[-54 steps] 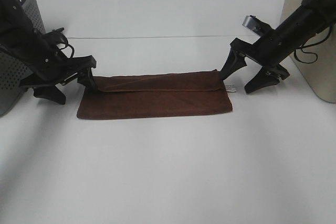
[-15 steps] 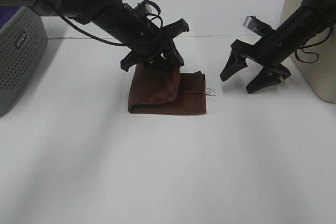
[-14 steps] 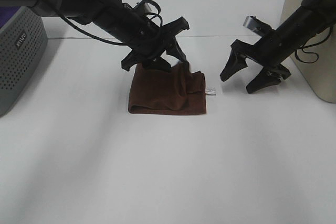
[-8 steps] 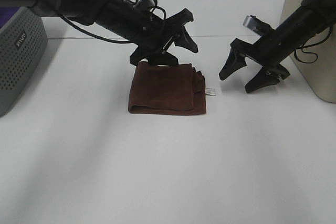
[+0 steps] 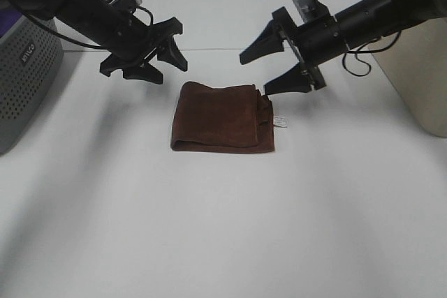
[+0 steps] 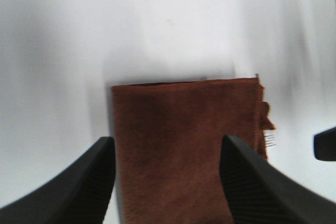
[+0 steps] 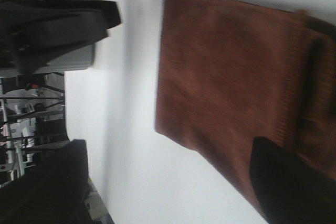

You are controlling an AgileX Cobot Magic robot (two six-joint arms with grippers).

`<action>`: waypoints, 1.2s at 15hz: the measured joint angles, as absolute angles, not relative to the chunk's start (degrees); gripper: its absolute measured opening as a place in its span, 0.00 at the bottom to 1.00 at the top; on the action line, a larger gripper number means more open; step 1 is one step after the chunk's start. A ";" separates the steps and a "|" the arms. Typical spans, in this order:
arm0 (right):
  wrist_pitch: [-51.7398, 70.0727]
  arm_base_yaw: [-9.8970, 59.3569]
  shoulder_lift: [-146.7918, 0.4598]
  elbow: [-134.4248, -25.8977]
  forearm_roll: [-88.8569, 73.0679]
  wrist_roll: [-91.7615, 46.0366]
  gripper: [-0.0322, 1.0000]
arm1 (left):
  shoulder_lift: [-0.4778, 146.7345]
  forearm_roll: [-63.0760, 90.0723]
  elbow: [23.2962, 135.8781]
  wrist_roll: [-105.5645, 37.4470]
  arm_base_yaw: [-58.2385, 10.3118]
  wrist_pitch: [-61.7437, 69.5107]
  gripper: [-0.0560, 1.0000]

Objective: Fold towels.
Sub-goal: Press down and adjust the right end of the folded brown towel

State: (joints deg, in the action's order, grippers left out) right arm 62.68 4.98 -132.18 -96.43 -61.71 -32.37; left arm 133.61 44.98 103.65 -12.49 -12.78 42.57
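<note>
The dark reddish-brown towel (image 5: 222,116) lies folded into a small rectangle on the white table, with a small white tag (image 5: 281,121) at its right edge. It also shows in the left wrist view (image 6: 189,140) and the right wrist view (image 7: 231,72). My left gripper (image 5: 155,61) is open and empty, hovering up and left of the towel. My right gripper (image 5: 264,71) is open and empty, just above the towel's right back corner. Neither touches the cloth.
A grey perforated bin (image 5: 24,82) stands at the left edge. A beige box (image 5: 419,68) stands at the right edge. The white table (image 5: 223,228) spreads in front of the towel.
My left gripper has let go of the towel and drawn back to the left. The right gripper has risen. The towel stays folded.
</note>
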 joint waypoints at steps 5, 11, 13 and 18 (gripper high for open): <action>62.62 9.34 -139.57 -101.07 -71.33 -35.47 0.79 | 133.61 37.41 103.65 -9.00 -12.26 43.66 0.59; 62.74 6.13 -145.13 -101.47 -71.16 -35.98 0.78 | 133.61 37.24 103.65 -8.88 -12.26 43.77 0.59; 63.77 5.27 -145.24 -101.64 -70.65 -35.98 0.77 | 133.61 37.24 103.65 -8.88 -12.26 43.89 0.59; 66.92 2.18 -143.01 -103.76 -62.51 -34.09 0.77 | 132.41 36.21 103.65 -8.82 -12.26 44.06 0.59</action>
